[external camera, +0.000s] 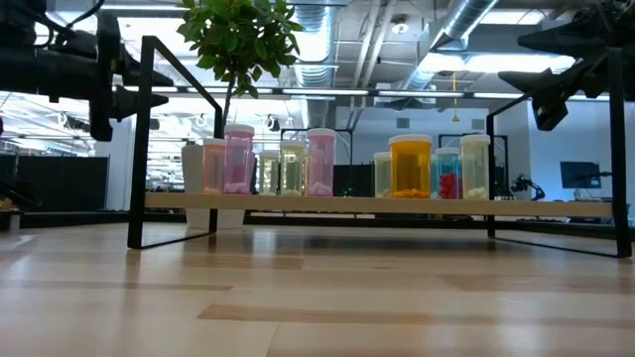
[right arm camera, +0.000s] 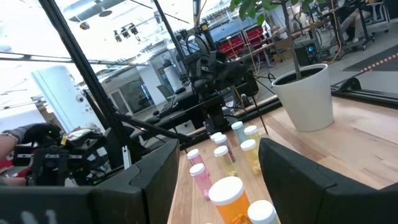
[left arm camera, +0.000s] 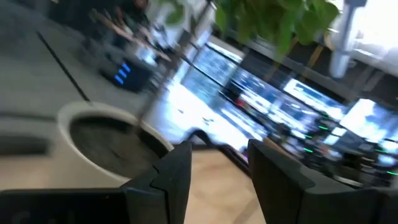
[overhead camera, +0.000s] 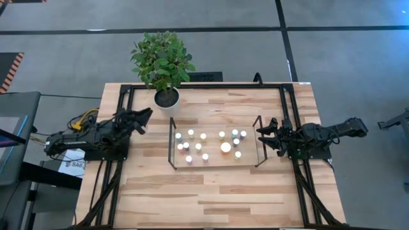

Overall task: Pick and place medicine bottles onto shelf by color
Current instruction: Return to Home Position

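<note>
The shelf (overhead camera: 214,161) lies mid-table, a light-wood board between black wire end frames. Several medicine bottles stand upright on their bases on it: pink ones (external camera: 238,159) toward the left end, a wide orange one (external camera: 411,167) toward the right, and yellow and teal ones among them. From above their white caps show, the widest (overhead camera: 225,147) right of centre. My left gripper (overhead camera: 146,115) hangs open beyond the shelf's left end, near the plant pot, its fingers (left arm camera: 177,165) apart with nothing between them. My right gripper (overhead camera: 261,131) hangs open at the shelf's right end, facing the bottles (right arm camera: 227,193).
A white pot with a green plant (overhead camera: 167,99) stands at the table's far edge, just beyond the left gripper. Black table frame bars (overhead camera: 124,102) run along both sides and the far edge. Bare wood (overhead camera: 211,198) stretches between the shelf and the near edge.
</note>
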